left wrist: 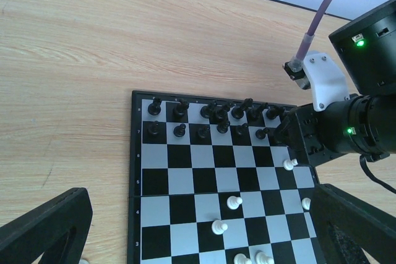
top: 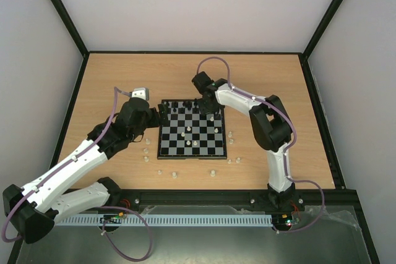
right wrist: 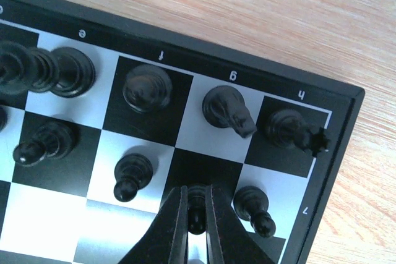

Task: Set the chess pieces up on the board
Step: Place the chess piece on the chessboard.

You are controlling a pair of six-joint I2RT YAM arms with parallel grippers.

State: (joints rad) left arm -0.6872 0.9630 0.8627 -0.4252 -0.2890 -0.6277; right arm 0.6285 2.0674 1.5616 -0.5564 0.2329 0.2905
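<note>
The board (top: 160, 145) lies mid-table, with black chess pieces (left wrist: 179, 110) filling its two far rows. My right gripper (right wrist: 197, 217) is shut on a black pawn (right wrist: 197, 201) over a dark square in the second row near the right corner of the board (right wrist: 337, 146). A black knight (right wrist: 228, 110) and a rook (right wrist: 286, 128) stand just beyond it. My left gripper (left wrist: 198, 214) hangs open above the board's left side, its fingers (left wrist: 46, 227) spread wide and holding nothing. A few white pawns (left wrist: 234, 202) stand scattered on the middle squares.
Several whitish pieces (top: 230, 135) lie loose on the wooden table to the right, left and front of the board. The right arm (left wrist: 346, 134) reaches over the board's far right corner. Black frame rails (top: 198, 197) border the table.
</note>
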